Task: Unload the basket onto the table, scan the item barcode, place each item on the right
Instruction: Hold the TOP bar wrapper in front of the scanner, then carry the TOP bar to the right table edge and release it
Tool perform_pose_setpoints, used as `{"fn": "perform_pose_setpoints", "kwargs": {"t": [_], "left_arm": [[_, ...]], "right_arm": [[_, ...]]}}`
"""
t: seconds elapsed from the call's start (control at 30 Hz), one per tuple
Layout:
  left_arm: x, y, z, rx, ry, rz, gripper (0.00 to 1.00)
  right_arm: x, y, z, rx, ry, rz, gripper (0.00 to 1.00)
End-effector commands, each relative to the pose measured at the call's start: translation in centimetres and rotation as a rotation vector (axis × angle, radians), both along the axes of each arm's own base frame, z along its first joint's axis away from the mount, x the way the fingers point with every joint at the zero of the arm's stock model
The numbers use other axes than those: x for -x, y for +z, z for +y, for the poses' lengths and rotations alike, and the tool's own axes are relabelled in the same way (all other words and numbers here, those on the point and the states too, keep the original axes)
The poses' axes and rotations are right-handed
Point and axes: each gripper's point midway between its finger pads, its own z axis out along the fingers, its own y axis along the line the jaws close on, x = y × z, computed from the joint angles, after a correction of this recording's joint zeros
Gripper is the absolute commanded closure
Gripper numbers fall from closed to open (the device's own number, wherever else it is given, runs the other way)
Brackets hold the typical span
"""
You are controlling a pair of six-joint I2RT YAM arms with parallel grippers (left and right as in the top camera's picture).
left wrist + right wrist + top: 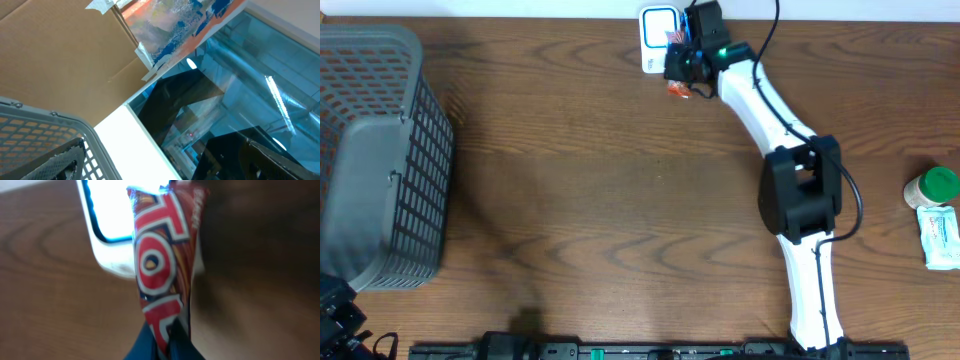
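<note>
Where the wooden table (600, 200) meets its left edge, a grey mesh basket (380, 160) stands, and in the near corner below it the left gripper (338, 318) shows only as a dark shape partly cut off by the frame, its pincer spread wide. Its wrist camera looks past the basket's rim at a cardboard box (60, 50) and a pane of glass. At the far edge, near the middle, lies a white scanner (655, 30) with a bright, dark-rimmed window. The right arm (800, 190) reaches across to it from the near side, and the right gripper (685, 62) is clamped tight on a red snack packet (678, 90). In the right wrist view the packet hangs upright in front of the scanner's window, pinched at its lower end, with large white letters on it. Well apart, at the right edge, a green-lidded jar (932, 188) stands just beside a white and blue pouch (942, 238).
</note>
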Motion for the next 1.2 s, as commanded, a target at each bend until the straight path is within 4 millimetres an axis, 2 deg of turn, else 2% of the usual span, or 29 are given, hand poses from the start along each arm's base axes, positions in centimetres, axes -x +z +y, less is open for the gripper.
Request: {"fn": "perform_pose_setpoints", "kwargs": {"t": [0.0,0.03,0.07,0.1,0.27,0.4,0.43,0.53,0.63,0.77,0.93,1.07,1.1,1.17], "left_arm": [[-0.3,-0.3,0.2,0.009,0.014,0.005,0.02],[-0.2,-0.2,0.2,0.009,0.014,0.002,0.02],[-0.2,-0.2,0.2,0.009,0.014,0.002,0.02],[-0.2,-0.2,0.2,0.009,0.014,0.001,0.02],[-0.2,-0.2,0.1,0.012,0.010,-0.002,0.02],[-0.3,-0.2,0.1,0.034,-0.008,-0.025,0.02],[-0.3,-0.2,0.0,0.032,-0.010,-0.025,0.02],[-0.3,-0.2,0.0,0.031,-0.011,-0.025,0.02],[-0.6,0.0,-0.3,0.020,-0.034,-0.024,0.02],[-0.8,-0.3,-0.4,0.017,-0.040,-0.007,0.02],[-0.9,-0.4,-0.4,0.016,-0.040,0.000,0.02],[-1.0,-0.8,-0.4,0.015,-0.040,0.016,0.02],[-1.1,-0.8,-0.4,0.015,-0.039,0.020,0.02],[-1.2,-0.9,-0.5,0.015,-0.039,0.020,0.02]], "right_arm": [[0.8,10.3,-5.0,0.001,-0.073,-0.071,0.99],[2.9,12.0,-7.7,0.022,-0.111,-0.016,0.99],[4.1,12.9,-9.5,0.040,-0.142,0.013,0.99],[5.2,13.5,-11.4,0.065,-0.178,0.038,0.99],[11.0,16.0,-24.5,0.288,-0.474,0.149,0.99],[14.0,15.9,-33.5,0.379,-0.673,0.226,0.99],[14.5,15.4,-35.7,0.395,-0.724,0.244,0.99],[15.4,13.4,-40.7,0.396,-0.829,0.282,0.99],[15.9,10.1,-44.3,0.365,-0.898,0.319,0.99],[16.3,5.4,-47.5,0.300,-0.957,0.358,0.99],[19.6,0.1,-51.8,0.300,-1.124,0.434,0.99],[21.8,-2.2,-53.5,0.247,-1.226,0.458,0.99],[22.5,-2.4,-54.1,0.217,-1.268,0.465,0.99],[22.8,-2.3,-54.5,0.178,-1.277,0.459,0.96]]}}
